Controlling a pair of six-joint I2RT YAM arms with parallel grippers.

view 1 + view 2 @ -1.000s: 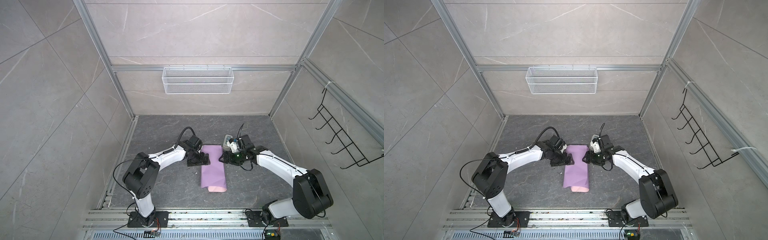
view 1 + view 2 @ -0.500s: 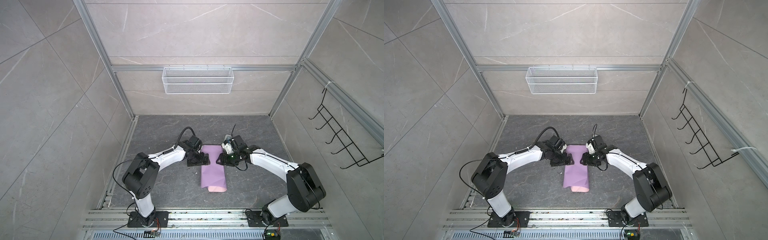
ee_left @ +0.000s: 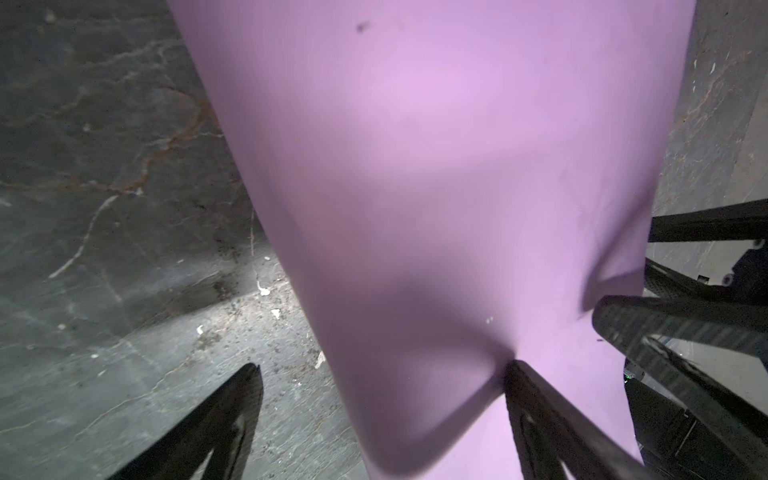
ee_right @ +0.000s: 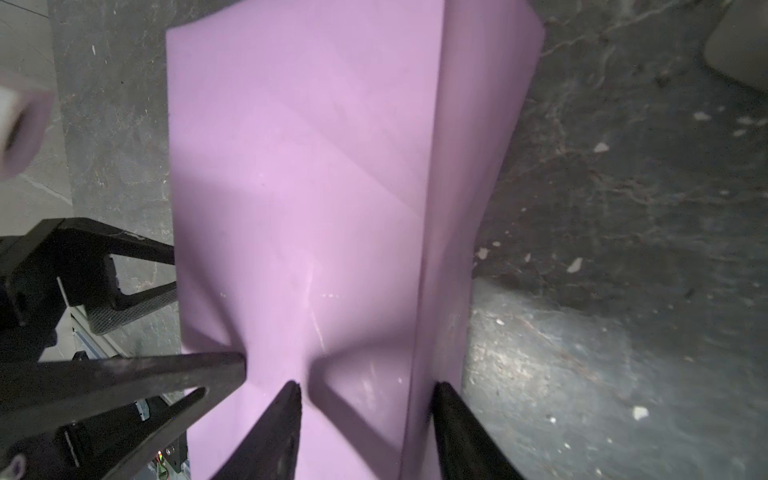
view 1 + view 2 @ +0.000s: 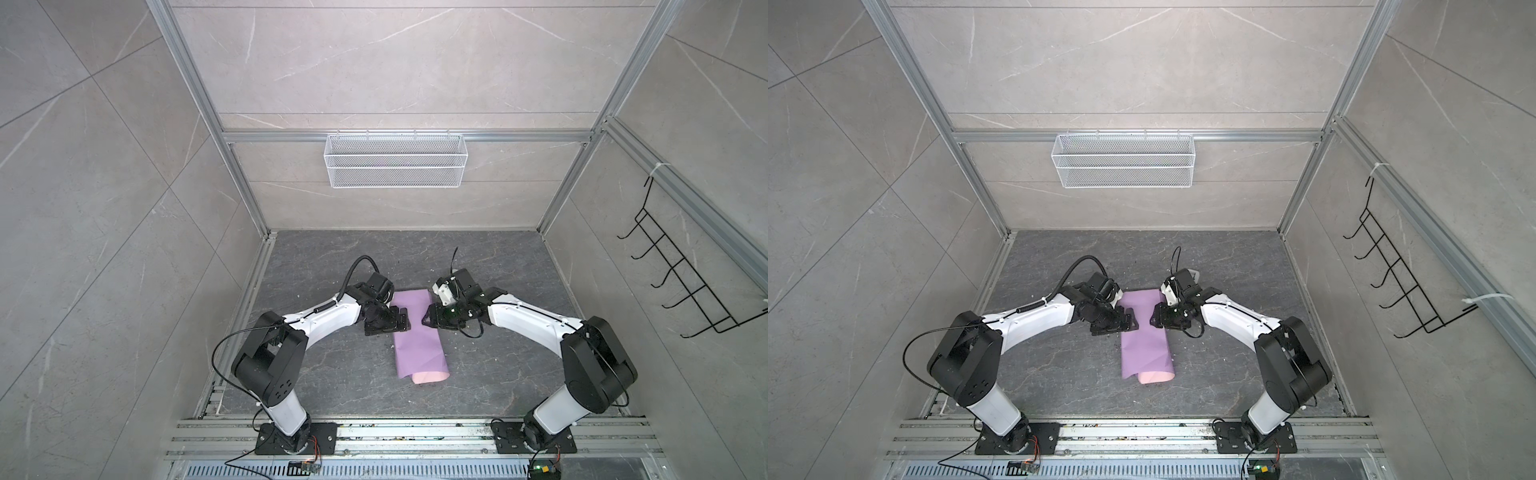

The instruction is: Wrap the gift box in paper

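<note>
paper [image 5: 417, 336] | lilac, folded to long strip | pink near-end curl | lying flat

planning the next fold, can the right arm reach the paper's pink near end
Probably yes: the pink end lies uncovered on the table, and the right gripper sits at the paper's edge farther back.

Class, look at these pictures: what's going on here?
A lilac-purple sheet of paper lies folded lengthwise on the dark grey stone-look tabletop, with a gripper at each long side. The left gripper, wide open, presses one finger into the paper; its other finger is beside the paper, over the tabletop. The right gripper, jaws apart, has both fingertips on the opposite edge. Whatever the paper covers is hidden.
</note>
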